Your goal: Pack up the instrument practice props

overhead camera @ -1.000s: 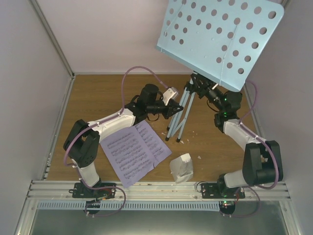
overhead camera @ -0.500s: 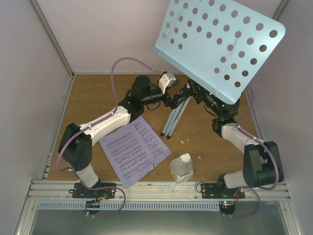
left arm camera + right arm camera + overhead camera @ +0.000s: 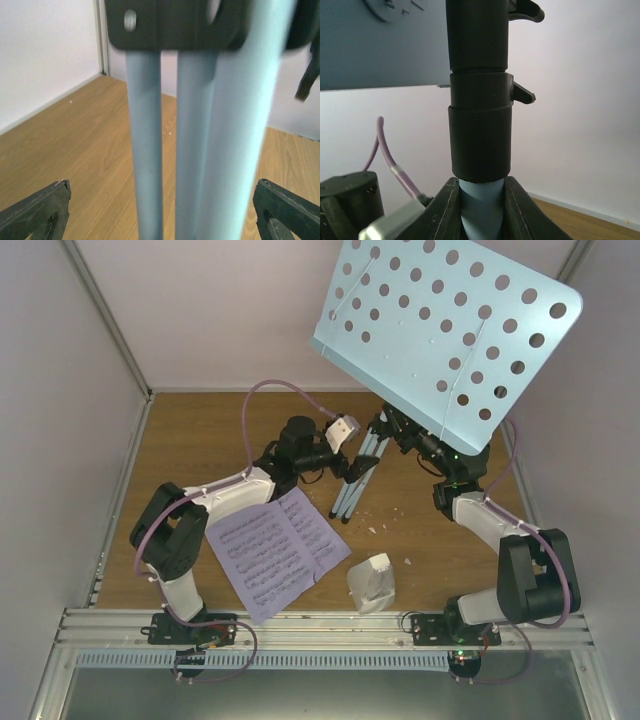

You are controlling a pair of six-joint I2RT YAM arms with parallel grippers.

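The pale-blue music stand is lifted and tilted, its hole-punched tray (image 3: 450, 330) at the upper right. My right gripper (image 3: 398, 428) is shut on its blue pole (image 3: 481, 205) just below the black collar (image 3: 480, 140). The folded legs (image 3: 348, 495) reach down to the table. My left gripper (image 3: 352, 462) is open, and the legs (image 3: 145, 150) pass between its fingertips (image 3: 40, 210) without touching them. The lavender-white sheet music (image 3: 278, 552) lies flat near the left arm. The white metronome (image 3: 371, 583) stands by the front edge.
Small white crumbs (image 3: 385, 520) are scattered on the wooden table (image 3: 200, 440) near the leg tips. Pale walls enclose the left, back and right sides. A metal rail (image 3: 320, 625) with both arm bases runs along the near edge.
My left gripper has opened and let go of the legs, after reaching forward and drawing back. The legs now lie closer together, and the tray has shifted slightly left.
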